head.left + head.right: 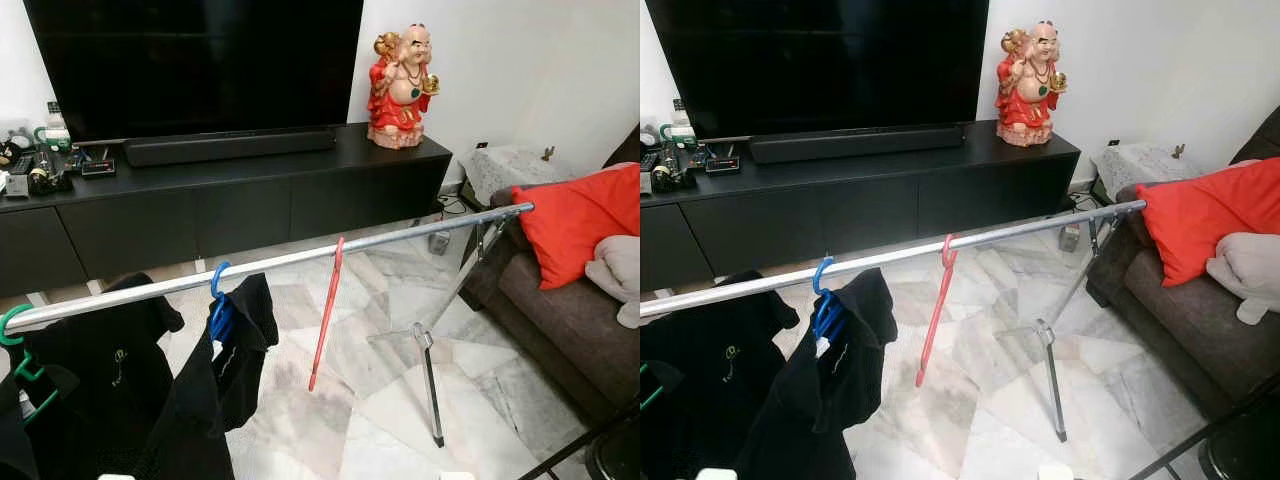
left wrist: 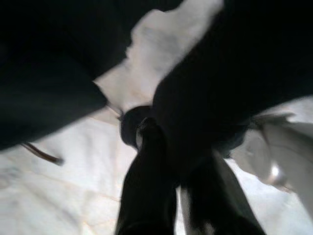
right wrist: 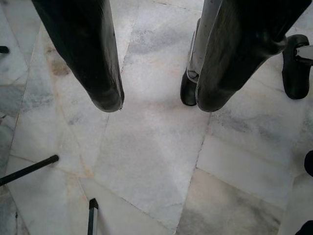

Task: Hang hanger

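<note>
Left eye view gives me the room from large to small: a big black television (image 1: 195,60) stands on a long black cabinet (image 1: 230,205) against the white wall, with a dark sofa (image 1: 560,320) on my right carrying a red cushion (image 1: 575,220). Across the marble floor (image 1: 370,410) runs a silver clothes rail (image 1: 300,260), sloping from low on my left up to the sofa end, on metal legs (image 1: 430,385). Black garments (image 1: 150,390) hang from the rail's left part, one on a blue hanger (image 1: 218,300), another on a green hanger (image 1: 18,345) at the far left. The red hanger (image 1: 327,315) hangs by its hook on the rail, near the middle, empty and seen almost edge-on, well apart from the clothes. A red and gold figurine (image 1: 402,88) sits on the cabinet's right end.

My right gripper (image 3: 156,100) points down at the bare floor, its two black fingers (image 3: 95,63) spread wide apart and grasping nothing. My left gripper (image 2: 183,186) is among dark cloth; the view is blurred, and I cannot tell whether its fingers are parted or closed.
</note>
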You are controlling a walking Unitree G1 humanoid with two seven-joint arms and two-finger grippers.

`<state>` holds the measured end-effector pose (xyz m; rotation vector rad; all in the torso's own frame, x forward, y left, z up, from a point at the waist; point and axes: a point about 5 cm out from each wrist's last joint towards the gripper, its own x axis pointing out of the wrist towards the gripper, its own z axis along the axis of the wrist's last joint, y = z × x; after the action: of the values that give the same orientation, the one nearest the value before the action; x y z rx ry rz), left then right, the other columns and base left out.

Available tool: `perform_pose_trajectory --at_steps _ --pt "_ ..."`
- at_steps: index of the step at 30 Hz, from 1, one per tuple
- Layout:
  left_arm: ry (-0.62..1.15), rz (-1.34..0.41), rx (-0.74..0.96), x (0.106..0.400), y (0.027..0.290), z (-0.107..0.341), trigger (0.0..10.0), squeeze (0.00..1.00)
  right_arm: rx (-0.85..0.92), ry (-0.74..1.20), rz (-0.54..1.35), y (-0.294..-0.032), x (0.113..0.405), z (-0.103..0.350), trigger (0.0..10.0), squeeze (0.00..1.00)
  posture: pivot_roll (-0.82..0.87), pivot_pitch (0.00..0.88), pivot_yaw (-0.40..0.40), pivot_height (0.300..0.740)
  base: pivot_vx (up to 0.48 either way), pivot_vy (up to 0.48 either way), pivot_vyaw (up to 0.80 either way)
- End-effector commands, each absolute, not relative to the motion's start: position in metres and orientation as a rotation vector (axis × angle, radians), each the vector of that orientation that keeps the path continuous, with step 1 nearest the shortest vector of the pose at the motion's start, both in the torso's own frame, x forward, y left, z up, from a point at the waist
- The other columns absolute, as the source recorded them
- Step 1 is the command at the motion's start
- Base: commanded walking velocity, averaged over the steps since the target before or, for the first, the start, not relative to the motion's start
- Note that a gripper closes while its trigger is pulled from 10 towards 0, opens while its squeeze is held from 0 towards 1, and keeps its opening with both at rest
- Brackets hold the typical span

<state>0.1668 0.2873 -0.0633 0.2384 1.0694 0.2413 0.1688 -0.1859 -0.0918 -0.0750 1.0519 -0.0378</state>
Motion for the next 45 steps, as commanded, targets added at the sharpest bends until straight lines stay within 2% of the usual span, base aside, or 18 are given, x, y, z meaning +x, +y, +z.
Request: perform_pose_trajectory --at_steps 1,6,7,12,14,18,19,21,22,24,25,26,30,37,38,39,40,45 --pt "1.061 0.233 0.292 0.169 0.289 -0.061 10.0 1.0 -0.083 1.049 -0.041 -0.189 0.172 -0.09 10.0 0.0 0.17 0.0 -0.091 0.74 0.0 0.0 0.0" --pt "0.97 0.235 0.389 0.182 0.299 -0.046 10.0 1.0 -0.082 1.049 -0.043 -0.189 0.172 -0.09 10.0 0.0 0.17 0.0 -0.092 0.74 0.0 0.0 0.0" --pt "0.9 0.222 0.427 0.189 0.303 -0.035 10.0 1.0 -0.083 1.049 -0.043 -0.189 0.172 -0.09 10.0 0.0 0.18 0.0 -0.093 0.74 0.0 0.0 0.0" --pt "0.781 0.158 0.479 0.201 0.303 -0.015 10.0 1.0 -0.085 1.05 -0.041 -0.189 0.172 -0.09 10.0 0.0 0.19 0.0 -0.097 0.74 0.0 0.0 0.0" --pt "0.662 0.019 0.449 0.214 0.293 0.01 10.0 1.0 -0.087 1.05 -0.037 -0.19 0.172 -0.09 10.0 0.0 0.19 0.0 -0.098 0.74 0.0 0.0 0.0" --pt "0.561 -0.09 0.353 0.224 0.28 0.034 10.0 1.0 -0.088 1.049 -0.036 -0.19 0.172 -0.09 10.0 0.0 0.19 0.0 -0.098 0.74 0.0 0.0 0.0" --pt "0.494 -0.224 0.29 0.23 0.264 0.052 10.0 1.0 -0.089 1.049 -0.036 -0.19 0.172 -0.09 10.0 0.0 0.19 0.0 -0.099 0.74 0.0 0.0 0.0" --pt "0.458 -0.355 0.267 0.231 0.249 0.063 10.0 1.0 -0.09 1.05 -0.036 -0.19 0.172 -0.09 10.0 0.0 0.19 0.0 -0.098 0.74 0.0 0.0 0.0" --pt "0.458 -0.355 0.267 0.231 0.249 0.063 10.0 1.0 -0.09 1.05 -0.036 -0.19 0.172 -0.09 10.0 0.0 0.19 0.0 -0.098 0.74 0.0 0.0 0.0" --pt "0.439 -0.568 0.236 0.231 0.22 0.076 10.0 1.0 -0.088 1.049 -0.037 -0.19 0.172 -0.09 10.0 0.0 0.18 0.0 -0.094 0.74 0.0 0.0 0.0" --pt "0.439 -0.568 0.236 0.231 0.22 0.076 10.0 1.0 -0.088 1.049 -0.037 -0.19 0.172 -0.09 10.0 0.0 0.18 0.0 -0.094 0.74 0.0 0.0 0.0" --pt "0.42 -0.638 0.23 0.234 0.206 0.08 10.0 1.0 -0.086 1.048 -0.039 -0.189 0.173 -0.09 10.0 0.0 0.18 0.0 -0.092 0.74 0.0 0.0 0.0" --pt "0.335 -0.643 0.207 0.254 0.183 0.09 10.0 1.0 -0.081 1.046 -0.047 -0.188 0.173 -0.09 10.0 0.0 0.17 0.0 -0.086 0.74 0.0 0.0 0.0" --pt "0.269 -0.655 0.248 0.264 0.171 0.104 10.0 1.0 -0.077 1.045 -0.053 -0.187 0.172 -0.09 10.0 0.0 0.17 0.0 -0.085 0.74 0.0 0.0 0.0" --pt "0.24 -0.643 0.262 0.268 0.168 0.107 10.0 0.89 -0.078 1.046 -0.05 -0.187 0.172 -0.09 10.0 0.0 0.17 0.0 -0.083 0.74 0.0 0.0 0.0" --pt "0.222 -0.628 0.276 0.272 0.166 0.108 10.0 0.27 -0.078 1.047 -0.049 -0.187 0.172 -0.09 10.0 0.0 0.17 0.0 -0.082 0.74 0.0 0.0 0.0" --pt "0.206 -0.615 0.29 0.275 0.165 0.108 10.0 0.0 -0.077 1.047 -0.049 -0.187 0.172 -0.09 10.0 0.0 0.17 0.0 -0.082 0.74 0.0 0.0 0.0" --pt "0.135 -0.578 0.316 0.287 0.15 0.111 10.0 0.0 -0.08 1.043 -0.047 -0.186 0.173 -0.09 10.0 0.0 0.16 0.0 -0.077 0.74 0.0 0.0 0.0"
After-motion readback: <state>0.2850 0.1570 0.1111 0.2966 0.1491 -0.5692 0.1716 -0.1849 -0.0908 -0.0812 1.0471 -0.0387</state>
